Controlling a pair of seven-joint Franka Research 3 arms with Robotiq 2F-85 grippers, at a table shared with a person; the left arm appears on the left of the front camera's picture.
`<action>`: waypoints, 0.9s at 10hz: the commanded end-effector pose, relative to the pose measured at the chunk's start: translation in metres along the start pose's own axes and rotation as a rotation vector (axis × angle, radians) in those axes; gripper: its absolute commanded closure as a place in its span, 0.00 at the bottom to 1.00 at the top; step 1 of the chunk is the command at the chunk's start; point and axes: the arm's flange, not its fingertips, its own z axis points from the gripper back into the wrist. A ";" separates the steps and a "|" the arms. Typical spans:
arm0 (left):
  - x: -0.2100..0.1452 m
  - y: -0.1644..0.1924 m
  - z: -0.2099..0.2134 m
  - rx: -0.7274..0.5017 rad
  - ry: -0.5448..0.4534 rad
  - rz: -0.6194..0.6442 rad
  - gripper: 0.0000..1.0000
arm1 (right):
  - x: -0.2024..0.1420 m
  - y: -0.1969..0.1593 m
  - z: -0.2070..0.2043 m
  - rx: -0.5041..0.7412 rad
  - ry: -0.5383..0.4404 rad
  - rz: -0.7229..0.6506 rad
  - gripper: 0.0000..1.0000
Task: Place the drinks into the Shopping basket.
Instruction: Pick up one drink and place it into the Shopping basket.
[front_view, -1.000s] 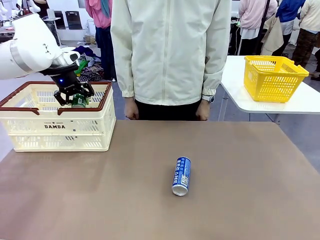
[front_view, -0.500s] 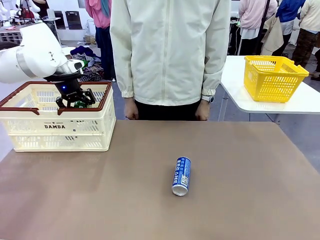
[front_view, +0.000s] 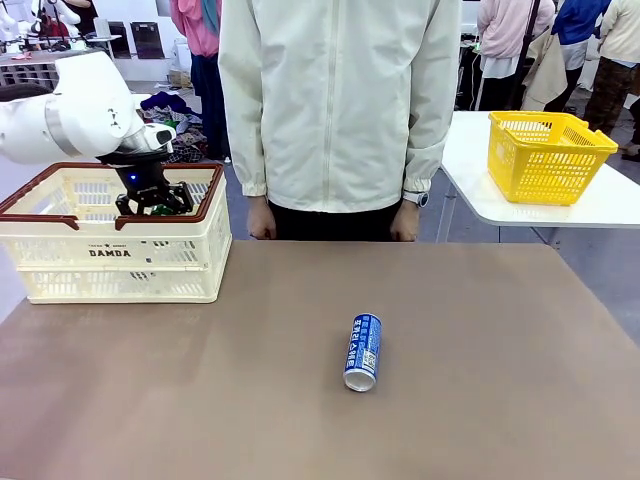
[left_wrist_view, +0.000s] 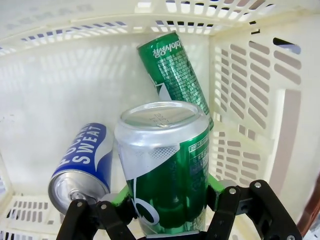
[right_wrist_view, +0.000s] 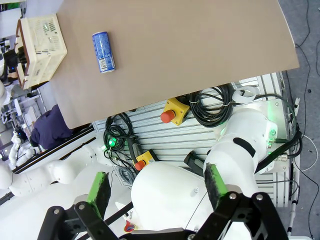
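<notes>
Left tool (left_wrist_view: 172, 212) inside Shopping basket (front_view: 110, 250), clamped on green can (left_wrist_view: 167, 170), held upright. Below it on basket floor: 2nd green can (left_wrist_view: 172, 67) and blue can (left_wrist_view: 82, 167). Another blue can (front_view: 363, 351) lying mid worktop (front_view: 480, 380). Right tool (right_wrist_view: 157, 192) wide apart, holding nothing.

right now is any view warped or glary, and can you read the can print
Left wrist view: wide-angle bulge on the held green can, glare on its silver end, "SWEAT" legible on a blue can. Front view: sharp, even light, blue can print too small.
</notes>
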 end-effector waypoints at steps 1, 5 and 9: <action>0.007 -0.001 -0.018 0.080 0.014 0.022 1.00 | -0.009 -0.004 0.003 0.013 0.000 0.022 0.00; 0.009 -0.010 -0.029 0.119 0.035 0.014 1.00 | -0.009 -0.004 0.003 0.013 0.000 0.022 0.00; 0.008 -0.010 -0.028 0.113 0.030 0.009 1.00 | -0.009 -0.004 0.003 0.013 0.000 0.022 0.00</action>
